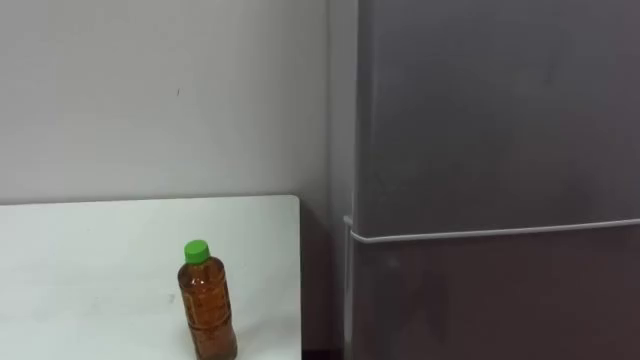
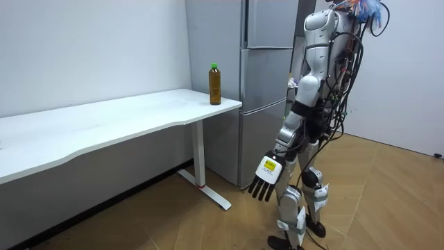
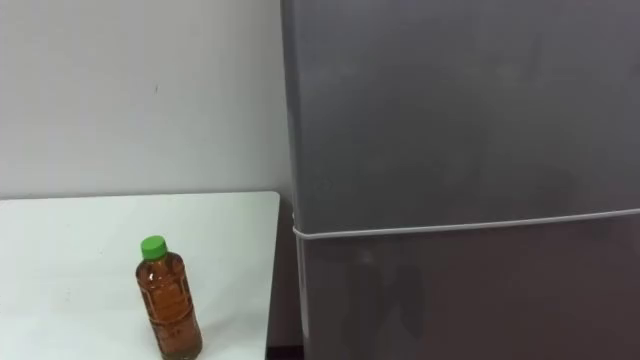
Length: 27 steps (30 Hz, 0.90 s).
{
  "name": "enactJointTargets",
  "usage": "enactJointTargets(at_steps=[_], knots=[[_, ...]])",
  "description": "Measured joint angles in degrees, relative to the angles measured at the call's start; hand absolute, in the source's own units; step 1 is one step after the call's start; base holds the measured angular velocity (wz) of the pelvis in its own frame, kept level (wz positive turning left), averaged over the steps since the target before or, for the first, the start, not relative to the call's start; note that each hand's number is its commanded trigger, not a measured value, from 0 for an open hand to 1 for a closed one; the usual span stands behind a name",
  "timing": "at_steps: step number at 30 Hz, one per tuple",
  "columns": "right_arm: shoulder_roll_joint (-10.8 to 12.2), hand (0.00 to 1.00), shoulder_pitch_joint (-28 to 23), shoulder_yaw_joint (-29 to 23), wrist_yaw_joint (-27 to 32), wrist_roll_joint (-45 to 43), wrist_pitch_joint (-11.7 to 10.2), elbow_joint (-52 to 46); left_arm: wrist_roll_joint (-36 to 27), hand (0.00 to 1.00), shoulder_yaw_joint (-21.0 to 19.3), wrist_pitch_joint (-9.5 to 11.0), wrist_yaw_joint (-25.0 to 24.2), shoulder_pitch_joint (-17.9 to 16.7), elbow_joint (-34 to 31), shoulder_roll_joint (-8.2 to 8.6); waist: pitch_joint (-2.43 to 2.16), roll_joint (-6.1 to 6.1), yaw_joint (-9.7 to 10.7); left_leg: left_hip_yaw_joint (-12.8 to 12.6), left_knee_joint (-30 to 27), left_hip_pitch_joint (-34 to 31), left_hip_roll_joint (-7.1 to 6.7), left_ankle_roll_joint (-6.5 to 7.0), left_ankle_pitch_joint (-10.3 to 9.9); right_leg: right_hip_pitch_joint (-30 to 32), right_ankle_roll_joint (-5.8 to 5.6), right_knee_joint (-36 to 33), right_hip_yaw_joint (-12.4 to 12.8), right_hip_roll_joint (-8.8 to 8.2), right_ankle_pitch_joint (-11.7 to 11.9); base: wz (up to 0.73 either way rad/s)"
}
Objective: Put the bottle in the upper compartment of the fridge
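Our left hand [image 2: 266, 182] hangs at the room view's lower centre, fingers released. The bottle [image 1: 208, 300] stands lower left on the desk [image 1: 90, 250]. Behind, the fridge [image 1: 480, 120] is closed. Step 1, we judge: reach and grasp the bottle.

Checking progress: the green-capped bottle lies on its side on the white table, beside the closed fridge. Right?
Not quite. The bottle stands upright, not on its side, on the white table, beside the closed fridge. The left eye view shows it.
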<state>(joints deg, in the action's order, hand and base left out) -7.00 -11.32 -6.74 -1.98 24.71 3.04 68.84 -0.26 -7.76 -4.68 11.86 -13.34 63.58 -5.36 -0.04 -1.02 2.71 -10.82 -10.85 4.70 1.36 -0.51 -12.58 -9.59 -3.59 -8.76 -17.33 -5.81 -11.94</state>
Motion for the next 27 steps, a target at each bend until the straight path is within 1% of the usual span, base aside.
enactJointTargets(at_steps=[8,12,18,23,27], knots=[[0.0,0.00,0.0,0.5,0.0,0.0,0.0,-0.1,0.0,0.00,0.0,0.0,0.1,-0.2,-0.1,-0.01,-0.03,-0.13,0.0,0.0,0.0,0.0,0.00,0.00,0.0,0.0,0.00,0.0,0.0,0.01,0.0,0.00],[0.0,0.00,0.0,1.0,0.0,0.0,0.0,-0.2,0.0,0.00,0.0,0.1,0.5,-0.8,-2.0,-0.01,-0.01,-0.35,0.0,0.0,-0.1,0.1,-0.02,0.00,0.0,-0.2,0.00,0.0,0.0,0.01,0.0,0.00],[0.0,0.00,0.0,0.9,0.0,0.1,0.1,0.0,-0.6,0.00,0.0,0.3,1.5,-0.6,-2.2,0.09,-0.02,-0.16,0.0,0.2,-0.2,0.2,0.02,0.00,0.0,-0.4,0.01,0.0,0.0,0.04,0.0,0.00],[0.0,0.00,-0.1,1.0,0.5,0.4,0.2,0.0,-7.0,0.00,0.1,0.3,3.7,-0.7,-2.1,0.22,-0.02,-0.03,0.0,0.0,0.0,0.6,0.01,0.00,0.0,-0.7,0.03,0.0,0.0,0.03,0.0,0.00],[-0.2,0.00,0.0,1.1,0.8,1.4,0.2,0.0,-9.9,0.00,-0.1,0.3,4.9,-0.7,-2.9,0.15,0.00,0.32,-0.1,0.1,0.1,1.0,-0.01,0.00,0.0,-1.3,0.03,0.0,0.1,0.04,0.0,0.01]])
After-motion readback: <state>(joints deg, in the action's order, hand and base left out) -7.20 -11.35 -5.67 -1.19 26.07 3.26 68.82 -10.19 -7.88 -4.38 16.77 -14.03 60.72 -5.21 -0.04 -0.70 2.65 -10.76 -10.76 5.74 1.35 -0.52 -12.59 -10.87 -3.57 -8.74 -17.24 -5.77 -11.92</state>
